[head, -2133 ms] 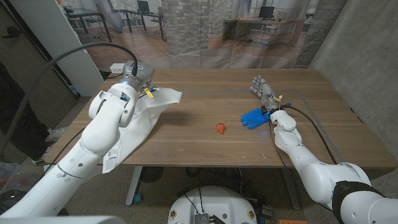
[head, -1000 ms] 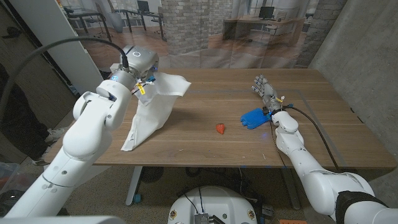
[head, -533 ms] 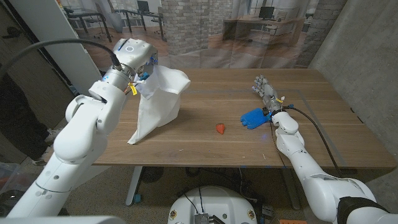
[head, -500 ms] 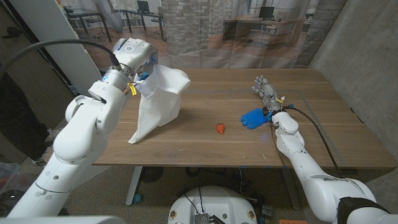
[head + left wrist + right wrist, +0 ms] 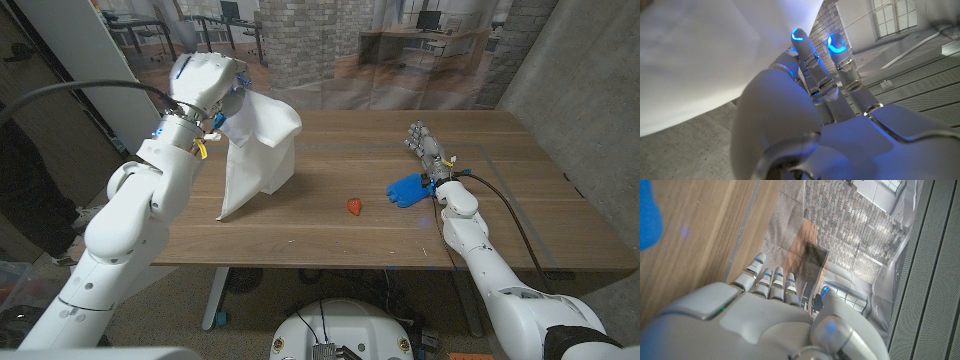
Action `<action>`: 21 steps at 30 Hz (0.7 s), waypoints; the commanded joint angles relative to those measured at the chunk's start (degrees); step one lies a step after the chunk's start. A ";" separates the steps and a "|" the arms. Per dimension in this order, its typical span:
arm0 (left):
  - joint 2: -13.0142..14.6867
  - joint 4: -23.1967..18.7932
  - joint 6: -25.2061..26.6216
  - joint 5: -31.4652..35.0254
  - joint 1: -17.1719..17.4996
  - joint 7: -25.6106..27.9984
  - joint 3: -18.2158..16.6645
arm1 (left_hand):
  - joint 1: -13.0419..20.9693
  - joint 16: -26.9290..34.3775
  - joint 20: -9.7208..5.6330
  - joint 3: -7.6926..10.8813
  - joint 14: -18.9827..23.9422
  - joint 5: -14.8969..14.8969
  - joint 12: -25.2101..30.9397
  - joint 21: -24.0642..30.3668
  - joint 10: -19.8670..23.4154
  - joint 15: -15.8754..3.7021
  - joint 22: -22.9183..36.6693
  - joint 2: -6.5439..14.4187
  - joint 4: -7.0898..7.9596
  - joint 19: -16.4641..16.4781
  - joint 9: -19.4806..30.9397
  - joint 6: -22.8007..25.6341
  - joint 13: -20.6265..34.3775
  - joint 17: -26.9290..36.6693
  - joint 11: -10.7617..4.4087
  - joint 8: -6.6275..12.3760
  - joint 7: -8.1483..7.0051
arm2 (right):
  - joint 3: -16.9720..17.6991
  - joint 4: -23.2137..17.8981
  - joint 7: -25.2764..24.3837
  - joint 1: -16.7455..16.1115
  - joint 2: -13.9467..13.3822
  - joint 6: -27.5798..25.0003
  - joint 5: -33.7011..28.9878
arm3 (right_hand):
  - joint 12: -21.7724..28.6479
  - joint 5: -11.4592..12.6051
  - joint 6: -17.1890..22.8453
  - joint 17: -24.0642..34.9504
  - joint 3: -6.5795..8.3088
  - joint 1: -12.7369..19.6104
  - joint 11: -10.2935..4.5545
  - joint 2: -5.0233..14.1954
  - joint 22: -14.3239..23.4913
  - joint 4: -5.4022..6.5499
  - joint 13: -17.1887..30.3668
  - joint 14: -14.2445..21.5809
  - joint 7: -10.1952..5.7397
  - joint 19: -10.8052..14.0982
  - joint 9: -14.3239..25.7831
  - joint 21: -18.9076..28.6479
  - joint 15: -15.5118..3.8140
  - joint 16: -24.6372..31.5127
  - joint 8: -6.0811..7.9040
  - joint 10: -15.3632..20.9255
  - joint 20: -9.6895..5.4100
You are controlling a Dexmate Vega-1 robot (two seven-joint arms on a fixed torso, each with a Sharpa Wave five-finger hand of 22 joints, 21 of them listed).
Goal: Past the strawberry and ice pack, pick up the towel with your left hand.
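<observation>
Left hand (image 5: 205, 80) is raised above the far left part of the brown wooden desk (image 5: 340, 235) and grips the white cloth towel (image 5: 258, 150) by its upper edge. The towel hangs down from the grasp in loose folds; its lowest corner reaches the desk surface near the left front edge. In the left wrist view the fingers (image 5: 807, 50) extend alongside the white fabric (image 5: 705, 65), which drapes against the hand.

Small red strawberry (image 5: 355, 206) lies on the desk near its middle, well apart from the towel. Blue ice pack (image 5: 408, 189) lies just to the strawberry's right.

Right hand (image 5: 426, 148) stands beside the ice pack at its far side, fingers straight and held close together, holding nothing. The right wrist view shows its fingers (image 5: 771, 280) aligned side by side above the wooden desk top (image 5: 695, 245).
</observation>
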 commanded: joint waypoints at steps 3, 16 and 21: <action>-0.12 4.92 -6.92 -7.16 -1.89 15.27 -1.21 | -0.75 -0.08 -4.63 0.70 0.56 0.48 -0.37 0.59 5.83 0.13 -0.07 -0.28 0.10 0.41 -0.11 0.48 5.05 0.32 -4.72 0.45 0.05 | -0.34 -5.56 -3.12 -3.36 0.94 -1.55 -1.39 | 0.04 0.29 -0.05 0.23 0.25 -0.31 -0.09 -0.17 0.18 -0.27 0.20 0.34 -0.23 0.54 0.31 -0.09 0.01 -0.02 -0.01 0.24 -0.04; 0.15 10.94 -12.02 -10.42 -4.91 26.32 -0.72 | -1.06 -0.13 -4.75 1.23 1.10 0.89 -0.89 1.14 6.16 0.14 -0.32 -0.74 0.06 0.52 -0.37 0.77 5.56 0.55 -4.82 0.65 -0.02 | -0.46 -11.08 -6.49 -7.42 1.99 -3.31 -2.75 | 0.04 0.31 0.00 0.23 0.25 -0.30 -0.16 -0.18 0.18 -0.30 0.20 0.34 -0.19 0.55 0.31 -0.09 0.00 -0.02 0.02 0.22 -0.07; 0.63 13.33 -14.22 -12.01 -6.32 29.52 -0.44 | -1.16 -0.27 -4.85 1.51 1.17 1.08 -1.11 1.39 6.36 0.16 -0.40 -0.93 0.04 0.58 -0.49 0.81 5.80 0.57 -4.59 0.70 0.09 | -0.58 -13.08 -7.93 -8.80 2.49 -3.81 -3.48 | 0.02 0.32 -0.01 0.23 0.25 -0.30 -0.23 -0.18 0.18 -0.32 0.20 0.36 -0.20 0.56 0.31 -0.09 0.04 -0.01 0.02 0.17 -0.08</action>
